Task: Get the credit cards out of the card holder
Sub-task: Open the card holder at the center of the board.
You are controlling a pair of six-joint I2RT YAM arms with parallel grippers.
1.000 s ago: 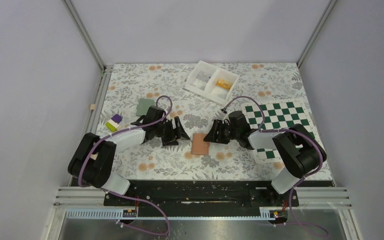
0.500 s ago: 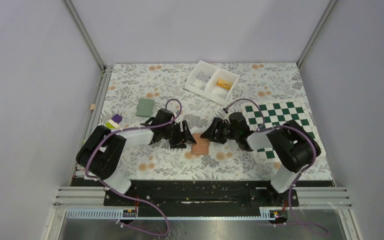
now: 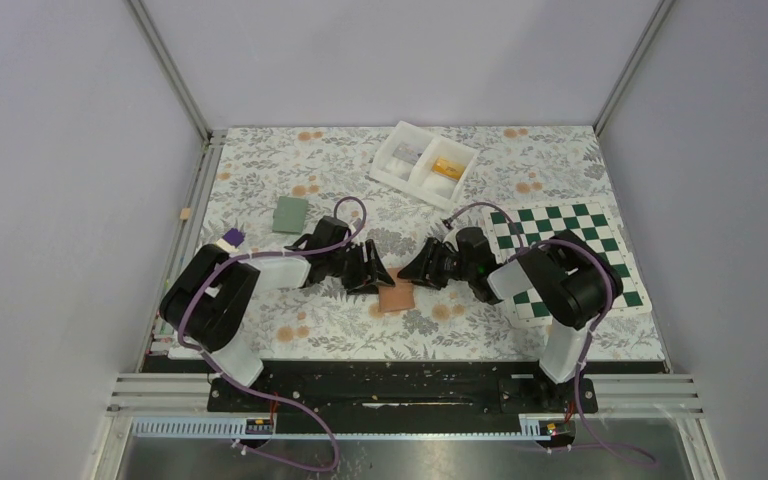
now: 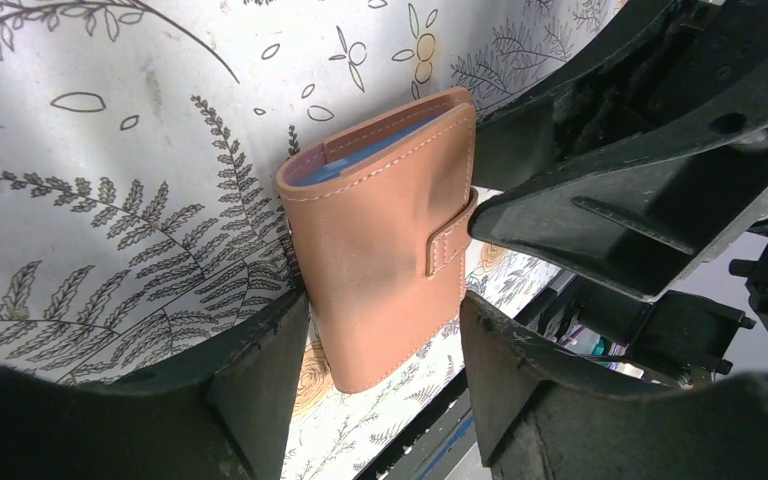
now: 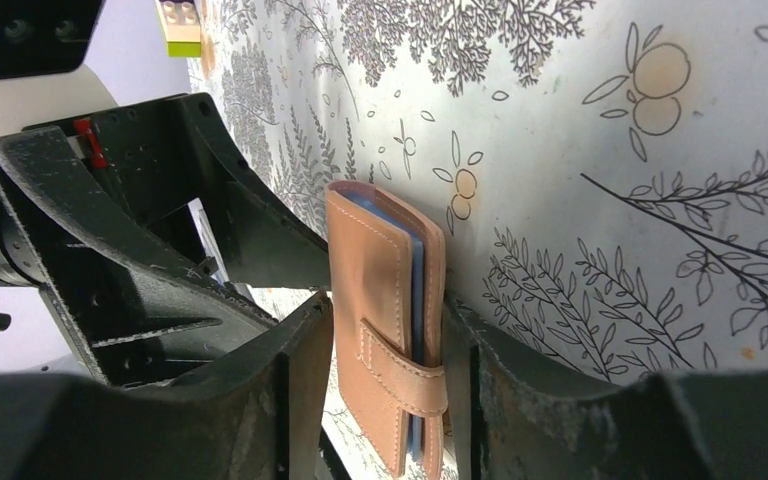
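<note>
The tan card holder is closed, its tab fastened, with a blue inner edge showing. My left gripper is open around its near end: one finger touches its side, while a gap remains at the other finger. From the opposite side, my right gripper has both fingers against the holder's two covers at the tab end. One grey-green object lies flat behind the left arm. Any cards inside the holder are hidden.
A white two-compartment tray stands at the back centre. A green-and-white chessboard mat lies under the right arm. A small purple-and-lime piece sits by the left arm's elbow. Metal frame rails border the floral table.
Both grippers have closed in on the card holder from either side and their jaws have narrowed. The holder has shifted slightly and now sits between both pairs of fingers.
</note>
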